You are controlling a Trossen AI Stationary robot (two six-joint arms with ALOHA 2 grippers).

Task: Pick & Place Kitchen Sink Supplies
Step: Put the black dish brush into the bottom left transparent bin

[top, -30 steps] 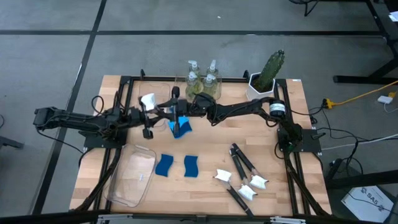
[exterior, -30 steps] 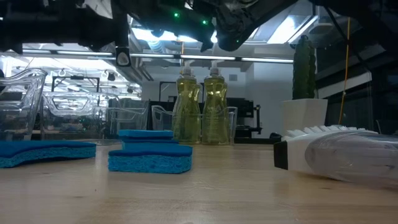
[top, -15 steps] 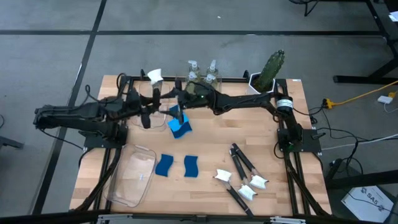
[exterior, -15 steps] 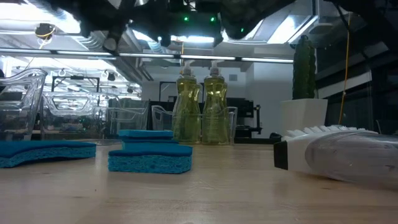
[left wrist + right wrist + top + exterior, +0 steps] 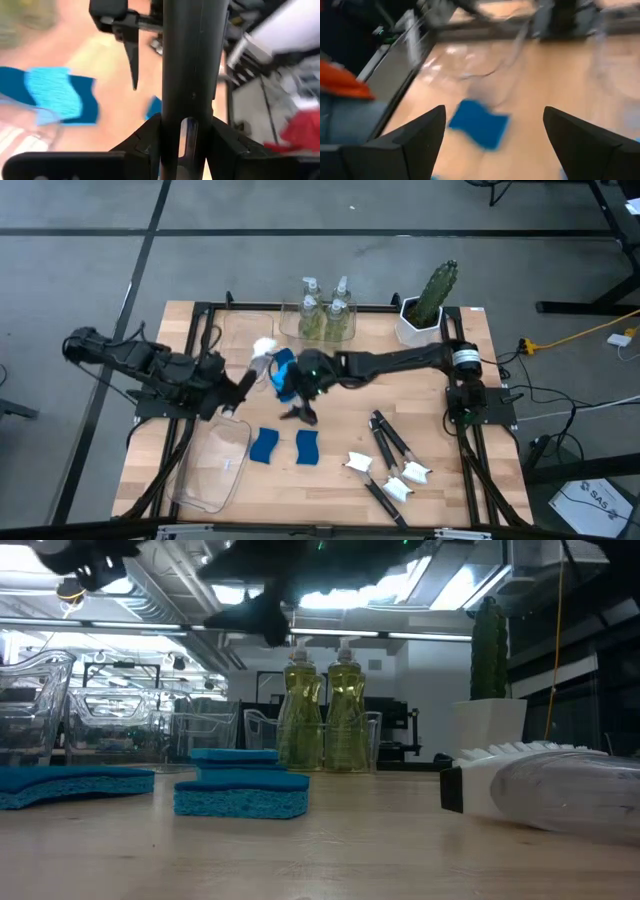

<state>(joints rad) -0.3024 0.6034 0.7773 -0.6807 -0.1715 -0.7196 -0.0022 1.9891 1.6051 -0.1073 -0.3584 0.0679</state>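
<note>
While the left gripper (image 5: pixel 243 383) is shut tight on the black handle of a dish brush (image 5: pixel 263 348), the brush's white head sticks up and out toward the back of the table (image 5: pixel 470 440). The wrist view of that arm shows the handle pinched between the two dark fingers.

The right gripper (image 5: pixel 300 408) hangs over the middle of the table with its jaws spread wide and nothing in them. A blue sponge (image 5: pixel 283 370) is just beside it, close to the brush head. I cannot tell if this sponge lies flat on the wood or leans on something.

Two more sponges (image 5: pixel 265 445) lie near the front, next to a clear bin (image 5: pixel 215 465). The other brushes (image 5: pixel 390 460) lie in a heap on the right side. The soap bottles (image 5: pixel 325 315) stand at the back.

I think the brush is light and stiff. The handle is hard and smooth, so it could slip or swing if it is held near one end. Holding it near the middle looks best, and not by the bristles, which bend.

The sponge is soft and very light. It will squash when pinched, so the jaws should close across its short side, right in the middle. If only a corner is grabbed, it may flop and fall out.
</note>
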